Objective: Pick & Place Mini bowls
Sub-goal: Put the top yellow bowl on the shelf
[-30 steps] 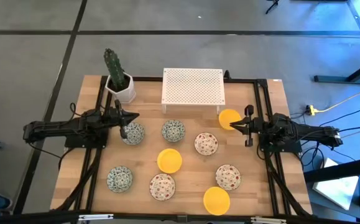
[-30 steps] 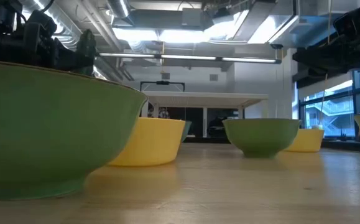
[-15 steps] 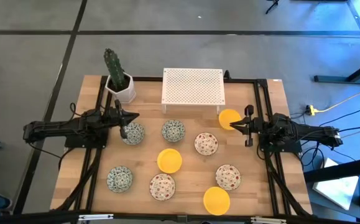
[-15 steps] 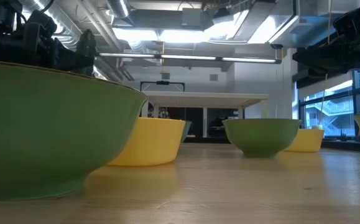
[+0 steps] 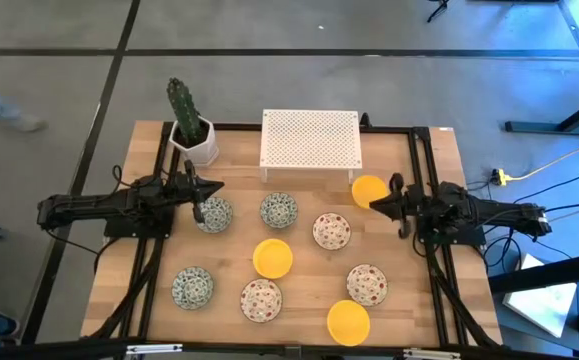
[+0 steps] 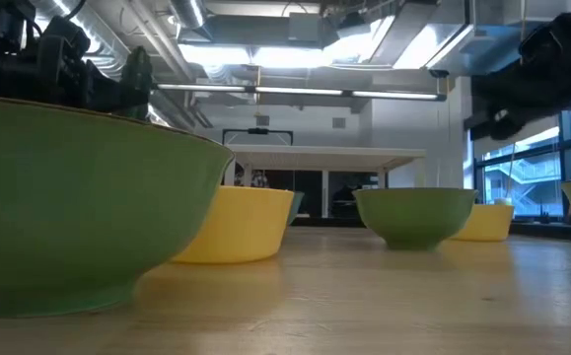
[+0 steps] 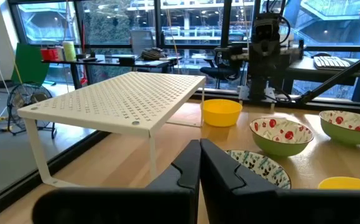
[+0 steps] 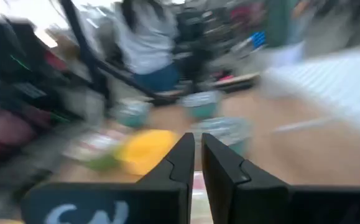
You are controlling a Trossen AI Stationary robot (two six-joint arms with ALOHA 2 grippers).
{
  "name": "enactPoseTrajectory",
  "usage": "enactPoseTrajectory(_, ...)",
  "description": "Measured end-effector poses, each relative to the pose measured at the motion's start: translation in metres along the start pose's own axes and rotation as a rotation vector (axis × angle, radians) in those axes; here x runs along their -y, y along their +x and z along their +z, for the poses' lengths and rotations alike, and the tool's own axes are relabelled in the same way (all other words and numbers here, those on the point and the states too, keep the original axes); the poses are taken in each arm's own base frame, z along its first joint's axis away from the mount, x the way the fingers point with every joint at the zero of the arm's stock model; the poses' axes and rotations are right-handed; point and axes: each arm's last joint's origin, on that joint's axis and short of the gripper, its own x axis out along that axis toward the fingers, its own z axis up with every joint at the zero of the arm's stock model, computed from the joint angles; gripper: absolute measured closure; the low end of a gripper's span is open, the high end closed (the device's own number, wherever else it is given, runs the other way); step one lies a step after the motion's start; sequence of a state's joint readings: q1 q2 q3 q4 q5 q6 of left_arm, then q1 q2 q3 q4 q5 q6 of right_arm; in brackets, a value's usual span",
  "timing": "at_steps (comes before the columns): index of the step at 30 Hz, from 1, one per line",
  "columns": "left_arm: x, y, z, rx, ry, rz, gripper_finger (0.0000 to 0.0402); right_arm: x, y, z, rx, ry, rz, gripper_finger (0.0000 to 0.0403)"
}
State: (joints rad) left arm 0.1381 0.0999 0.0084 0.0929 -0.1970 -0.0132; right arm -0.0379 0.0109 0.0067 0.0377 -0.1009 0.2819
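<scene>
High view — nine bowls spread over the surface (image 5: 119, 300); left claw (image 5: 198, 205) closed and empty beside a patterned bowl (image 5: 216, 214), right claw (image 5: 388, 197) nearly shut, empty, held above the far-right yellow bowl (image 5: 368, 189). Best to spread that claw first, then straddle one rim.

Low view: green undersides, yellow bowls behind; dark arm upper right sits lower than half a second ago.

Left wrist view — shelf (image 7: 117, 99) ahead.

Right wrist view: blurred by motion.
</scene>
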Motion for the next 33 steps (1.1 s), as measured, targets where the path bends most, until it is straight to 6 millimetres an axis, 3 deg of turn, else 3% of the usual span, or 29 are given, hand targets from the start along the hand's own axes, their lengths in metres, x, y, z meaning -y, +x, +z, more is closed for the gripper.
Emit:
enactPoseTrajectory(6,0.0,0.0,0.001,0.009,0.0,0.003,0.0398,0.001,0.0,0.003,0.047,0.131,-0.042,0.037)
enactPoseTrajectory(10,-0.001,-0.001,0.01,0.1,0.021,0.045,0.0398,0.002,0.0,0.001,-0.01,0.177,-0.073,0.037)
enactPoseTrajectory(14,-0.002,-0.002,0.017,0.176,0.01,0.053,0.0398,0.008,-0.004,0.005,-0.172,0.237,-0.352,0.037)
enactPoseTrajectory(17,-0.003,-0.003,0.022,0.221,0.042,0.098,0.0398,0.01,-0.008,0.019,-0.237,0.249,-0.562,0.037)
enactPoseTrajectory(20,-0.006,-0.005,0.031,0.295,0.176,0.201,0.0398,0.008,-0.001,0.04,-0.242,0.243,-0.609,0.0368)
enactPoseTrajectory(23,-0.009,-0.008,0.039,0.334,0.196,0.256,0.0398,0.008,0.01,0.06,-0.278,0.251,-0.651,0.0353)
enactPoseTrajectory(29,-0.014,-0.014,0.064,0.379,0.171,0.32,0.0398,0.016,0.027,0.079,-0.632,0.245,-0.85,0.029)
enactPoseTrajectory(33,-0.015,-0.011,0.066,0.331,0.177,0.33,0.0398,0.026,0.034,0.091,-0.939,0.205,-0.986,0.0248)
